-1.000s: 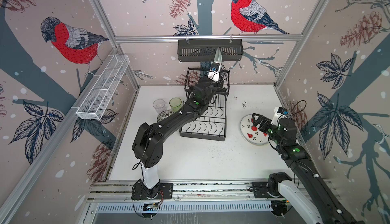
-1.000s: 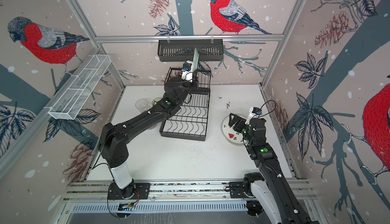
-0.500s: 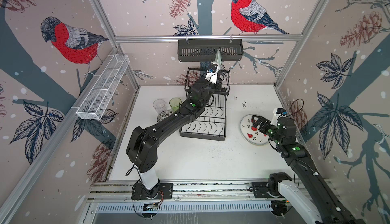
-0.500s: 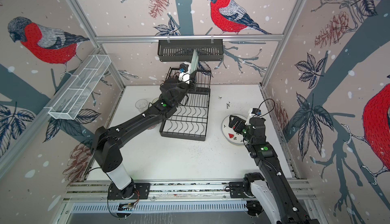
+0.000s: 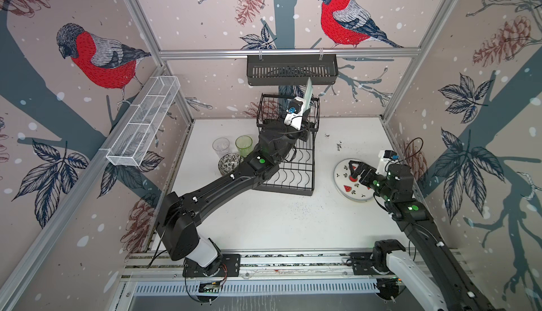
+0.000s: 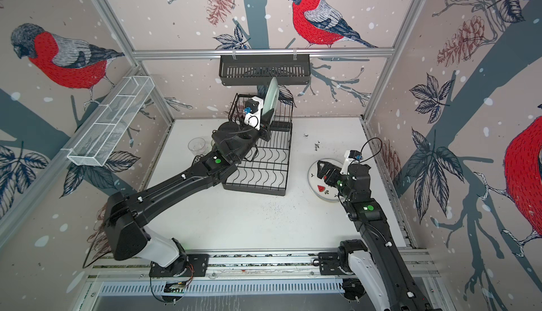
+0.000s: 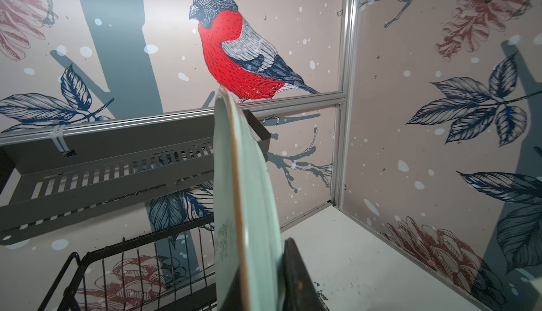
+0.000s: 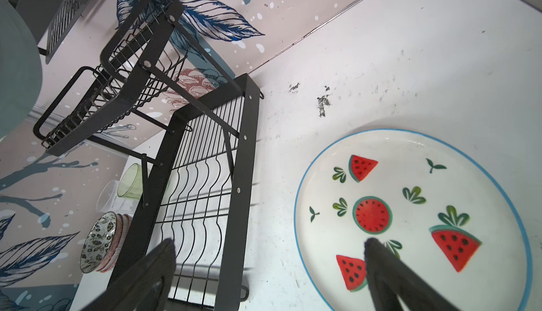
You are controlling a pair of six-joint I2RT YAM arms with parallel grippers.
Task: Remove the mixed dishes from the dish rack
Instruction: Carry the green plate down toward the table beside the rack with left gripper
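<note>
Hanging wall basket, green plate just beside

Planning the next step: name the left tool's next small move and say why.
Probably lower the pale green plate toward the front slots of the dish rack. The left tool grips it on edge above the raised section, its top rim close to the wall basket, so lifting higher looks risky; the watermelon plate lies flat on the table to the right.

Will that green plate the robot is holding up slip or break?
The green plate looks stiff and glossy, so probably slippery; the left gripper pinches only its lower edge. Held upright above the dish rack, it may tilt. It looks ceramic, so a drop would likely crack it.
</note>
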